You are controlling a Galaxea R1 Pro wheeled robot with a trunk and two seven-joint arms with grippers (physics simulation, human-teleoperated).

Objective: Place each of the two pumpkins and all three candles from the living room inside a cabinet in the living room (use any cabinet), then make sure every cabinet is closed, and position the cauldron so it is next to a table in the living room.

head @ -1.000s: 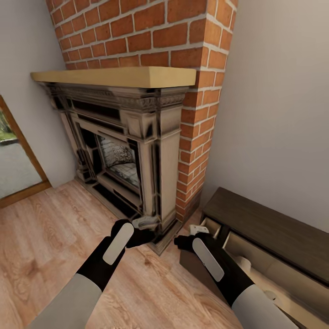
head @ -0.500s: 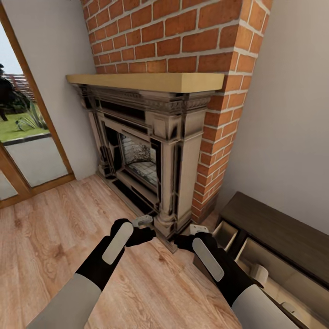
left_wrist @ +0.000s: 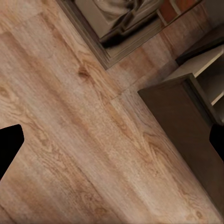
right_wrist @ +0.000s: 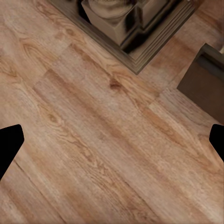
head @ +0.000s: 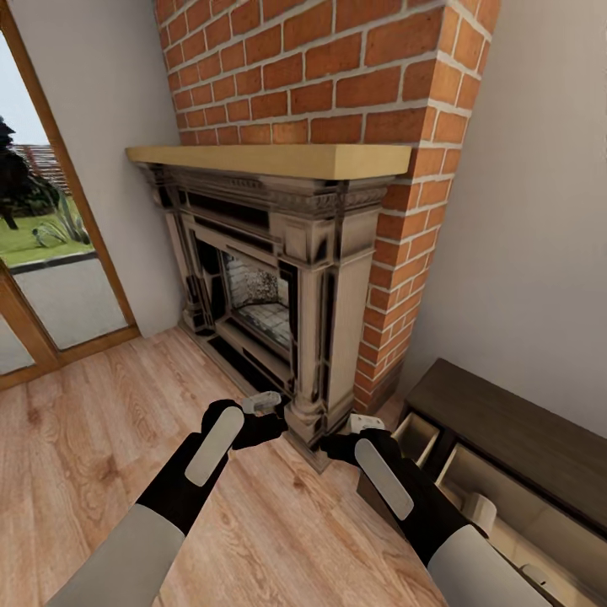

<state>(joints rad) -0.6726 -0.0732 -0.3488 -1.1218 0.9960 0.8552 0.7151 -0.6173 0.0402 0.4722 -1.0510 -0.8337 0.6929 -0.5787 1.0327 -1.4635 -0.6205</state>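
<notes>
Cabinet (head: 506,438) — beside right gripper (head: 364,426)

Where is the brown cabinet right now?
In the head view the cabinet sits low at the right, against the wall, just right of the brick fireplace, its fronts open.

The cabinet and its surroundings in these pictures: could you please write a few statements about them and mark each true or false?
1. The cabinet has open fronts showing a pale interior. True.
2. A pumpkin sits on the mantel shelf. False: the shelf is bare.
3. Both grippers are empty, the left gripper and the right gripper open above bare wooden floor. True.
4. The cabinet stands to the left of the fireplace. False: it stands to its right, past the brick chimney.
5. A glazed door to the garden is left of the fireplace. True.
</notes>
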